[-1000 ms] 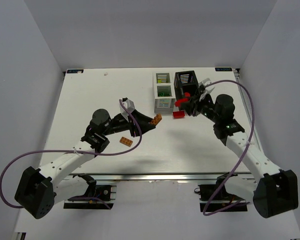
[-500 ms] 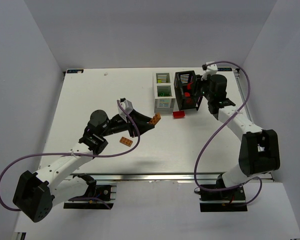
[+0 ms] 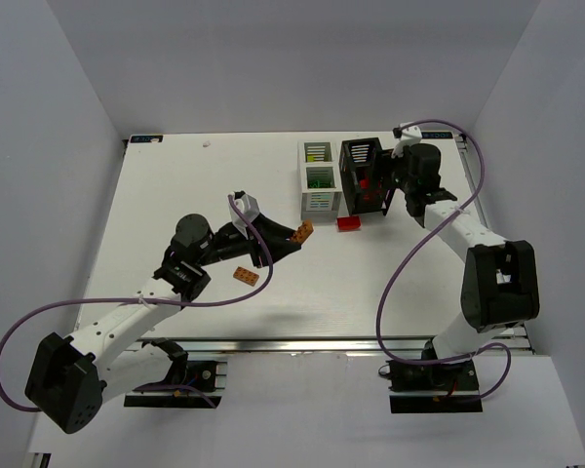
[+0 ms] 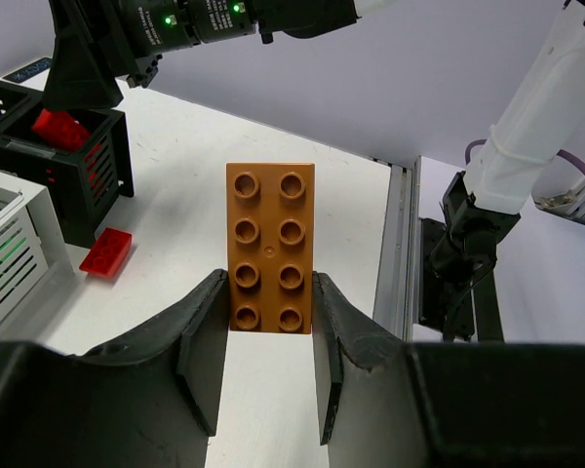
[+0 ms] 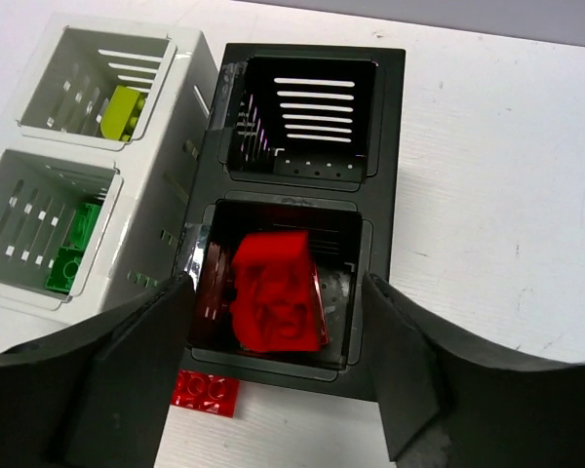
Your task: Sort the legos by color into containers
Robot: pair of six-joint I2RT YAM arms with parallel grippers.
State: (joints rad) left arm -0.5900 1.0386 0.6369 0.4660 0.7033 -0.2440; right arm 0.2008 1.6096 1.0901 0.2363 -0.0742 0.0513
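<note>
Your right hand (image 5: 276,322) hangs over the near compartment of the black container (image 5: 388,127). Its fingers are spread wide on either side of a red brick (image 5: 278,288) that lies tilted inside, touching neither finger. I judge this to be the cell for red. The far black compartment is bare, likely kept for orange.

The white container (image 5: 175,166) stands just beside it. Its 2 compartments hold a yellow brick (image 5: 125,109) at the far end and a green brick (image 5: 70,255) at the near end, so each colour gets its own cell.

Your left hand (image 4: 269,302) pinches an orange brick (image 4: 270,234) by its long sides at 1 end, raised off the counter (image 3: 175,185) and pointed toward the containers. That grip leaves most of the brick free, which should let it drop cleanly.

A loose red brick (image 3: 349,223) lies on the counter just in front of the black container, and a second orange brick (image 3: 246,275) lies near the left arm. Both are yet to be sorted.
</note>
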